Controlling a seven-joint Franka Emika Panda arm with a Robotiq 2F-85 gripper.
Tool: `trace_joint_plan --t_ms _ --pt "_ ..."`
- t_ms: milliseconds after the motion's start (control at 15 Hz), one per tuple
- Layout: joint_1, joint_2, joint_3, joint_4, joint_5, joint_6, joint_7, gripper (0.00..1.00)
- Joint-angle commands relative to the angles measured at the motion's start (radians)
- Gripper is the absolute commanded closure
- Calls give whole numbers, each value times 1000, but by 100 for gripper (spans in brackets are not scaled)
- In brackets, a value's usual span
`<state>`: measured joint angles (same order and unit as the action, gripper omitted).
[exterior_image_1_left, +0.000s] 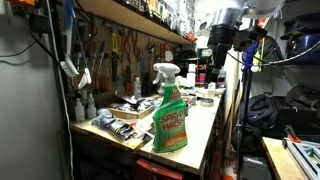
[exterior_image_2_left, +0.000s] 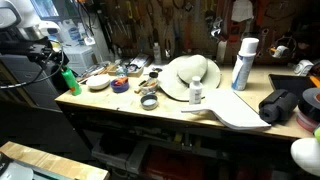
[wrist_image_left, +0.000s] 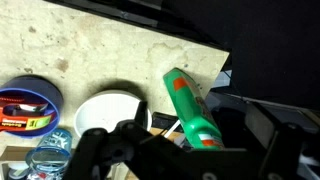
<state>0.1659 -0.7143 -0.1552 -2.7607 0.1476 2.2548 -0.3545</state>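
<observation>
A green spray bottle (exterior_image_1_left: 170, 112) with a white trigger head stands upright at the end of a light workbench (exterior_image_1_left: 205, 125). It also shows in an exterior view (exterior_image_2_left: 68, 82) and in the wrist view (wrist_image_left: 190, 108). My gripper (wrist_image_left: 195, 138) is open and empty. It hangs above the bench end, and the bottle shows between its dark fingers from above without touching them. The arm shows above the bench in both exterior views (exterior_image_1_left: 222, 40) (exterior_image_2_left: 45, 55).
A white bowl (wrist_image_left: 105, 112) and a blue tub (wrist_image_left: 25, 105) lie beside the bottle. On the bench there are also a straw hat (exterior_image_2_left: 188, 75), a white spray can (exterior_image_2_left: 243, 63), a small white bottle (exterior_image_2_left: 196, 93), loose tools and a pegboard wall behind.
</observation>
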Motion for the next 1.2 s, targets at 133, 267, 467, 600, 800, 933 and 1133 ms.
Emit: trace_joint_plan --t_ms 133,267,467,600,800,933,1133 --pt "-9 10 9 -29 7 -8 -5 0" --pt "-9 14 9 -30 7 -8 -5 0" --pt "-61 20 38 -28 -39 42 49 0" --pt "-147 16 53 -11 -129 62 97 0" --pt "-284 30 39 9 -266 59 143 0" --pt "-371 58 22 14 -333 61 180 0" --pt "-464 117 -27 14 -356 112 245 0"
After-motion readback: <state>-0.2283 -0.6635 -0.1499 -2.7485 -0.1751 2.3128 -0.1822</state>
